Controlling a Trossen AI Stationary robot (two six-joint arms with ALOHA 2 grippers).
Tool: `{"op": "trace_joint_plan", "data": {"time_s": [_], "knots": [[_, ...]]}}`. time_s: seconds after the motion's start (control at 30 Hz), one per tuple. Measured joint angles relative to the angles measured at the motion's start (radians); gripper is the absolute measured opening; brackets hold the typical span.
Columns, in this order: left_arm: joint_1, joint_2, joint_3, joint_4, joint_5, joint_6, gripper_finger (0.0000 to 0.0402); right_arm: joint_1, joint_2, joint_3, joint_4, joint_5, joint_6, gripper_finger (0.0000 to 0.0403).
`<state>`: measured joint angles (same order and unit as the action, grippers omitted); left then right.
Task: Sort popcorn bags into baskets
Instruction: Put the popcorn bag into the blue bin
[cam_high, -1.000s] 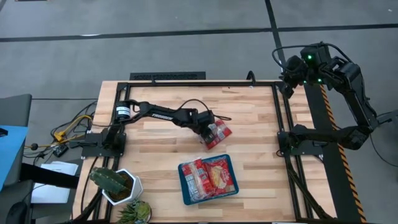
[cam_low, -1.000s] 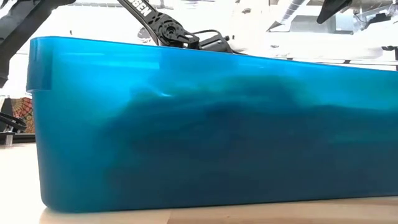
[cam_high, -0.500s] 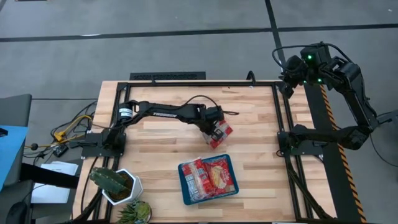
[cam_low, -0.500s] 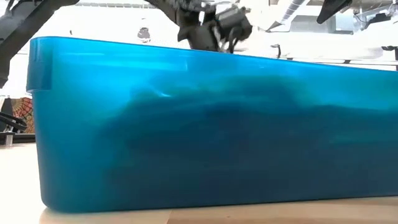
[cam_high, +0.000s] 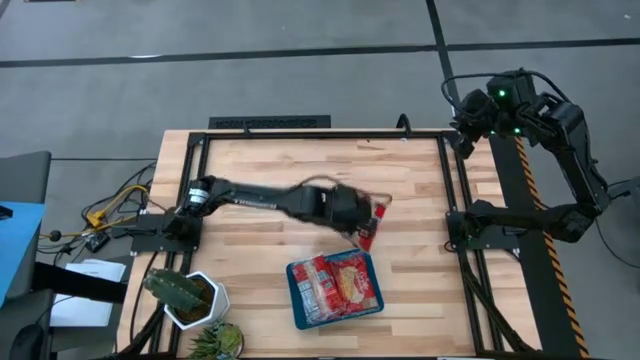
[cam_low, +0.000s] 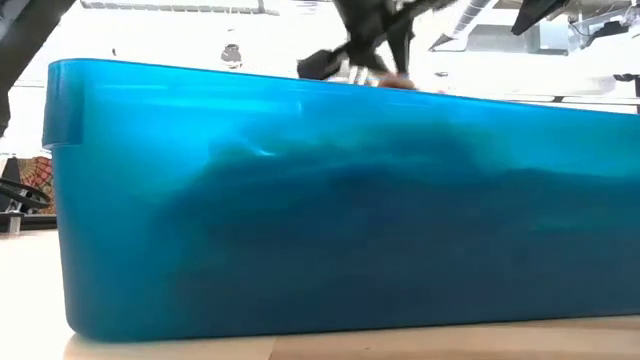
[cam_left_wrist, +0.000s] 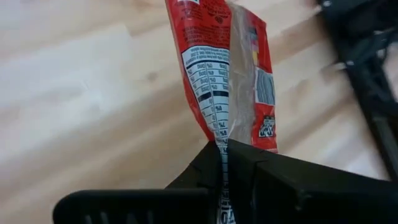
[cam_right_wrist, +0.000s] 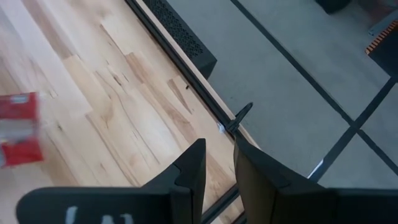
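A popcorn bag (cam_high: 367, 226) is pinched by one edge in the left end effector (cam_high: 358, 222), above the tabletop (cam_high: 260, 240) just beside the basket (cam_high: 296, 301). Release is best made only once fully over the basket. The right end effector (cam_right_wrist: 217, 168) is parked off-table, fingers narrowly apart.

Teal-blue tray (cam_low: 330, 210) filling nearly whole frame, translucent wall showing dark shapes inside. Blurred dark arm (cam_low: 365, 45) hanging above rim, center-top. Wood tabletop (cam_low: 30, 290) showing along bottom edge. Bright room behind.
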<state>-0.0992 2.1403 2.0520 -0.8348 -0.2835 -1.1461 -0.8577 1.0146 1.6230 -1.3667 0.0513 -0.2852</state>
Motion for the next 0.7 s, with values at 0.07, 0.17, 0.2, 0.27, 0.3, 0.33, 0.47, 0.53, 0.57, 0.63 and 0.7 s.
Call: {"op": "trace_joint_plan", "data": {"time_s": [0.07, 0.17, 0.2, 0.27, 0.3, 0.33, 0.47, 0.53, 0.57, 0.63, 0.7], "knots": [[-0.052, 0.000, 0.011, -0.001, -0.055, -0.083, 0.0000, 0.000, -0.008, 0.000, 0.002, 0.000, 0.001, 0.0107], [-0.131, 0.000, 0.013, -0.001, -0.161, -0.223, 0.0000, 0.000, -0.022, 0.000, 0.003, 0.000, 0.005, 0.0107], [-0.157, 0.000, 0.013, -0.005, -0.197, -0.267, 0.0000, 0.000, -0.026, 0.000, 0.005, 0.000, 0.010, 0.0107], [-0.204, 0.000, 0.013, -0.018, -0.277, -0.350, 0.0000, 0.000, -0.034, 0.000, 0.010, -0.001, 0.021, 0.0107], [-0.226, 0.000, 0.013, -0.023, -0.316, -0.392, 0.0000, 0.000, -0.036, 0.000, 0.010, -0.001, 0.023, 0.0107], [-0.247, 0.000, 0.013, -0.029, -0.351, -0.430, 0.0000, 0.000, -0.040, 0.000, 0.010, -0.001, 0.024, 0.0107], [-0.317, 0.002, 0.013, -0.049, -0.459, -0.545, 0.0000, 0.000, -0.047, 0.000, 0.010, -0.001, 0.026, 0.0107], [-0.345, 0.006, 0.013, -0.041, -0.479, -0.592, 0.0000, 0.000, -0.050, 0.000, 0.010, -0.001, 0.026, 0.0107], [-0.357, 0.009, 0.010, -0.036, -0.486, -0.614, 0.0000, 0.000, -0.051, 0.000, 0.010, -0.001, 0.026, 0.0107], [-0.377, 0.029, 0.008, -0.005, -0.507, -0.661, 0.0000, 0.000, -0.054, 0.000, 0.010, -0.002, 0.026, 0.0107], [-0.394, 0.052, 0.005, -0.005, -0.505, -0.705, 0.0000, 0.000, -0.055, -0.010, 0.017, -0.002, 0.026, 0.0107]]}}
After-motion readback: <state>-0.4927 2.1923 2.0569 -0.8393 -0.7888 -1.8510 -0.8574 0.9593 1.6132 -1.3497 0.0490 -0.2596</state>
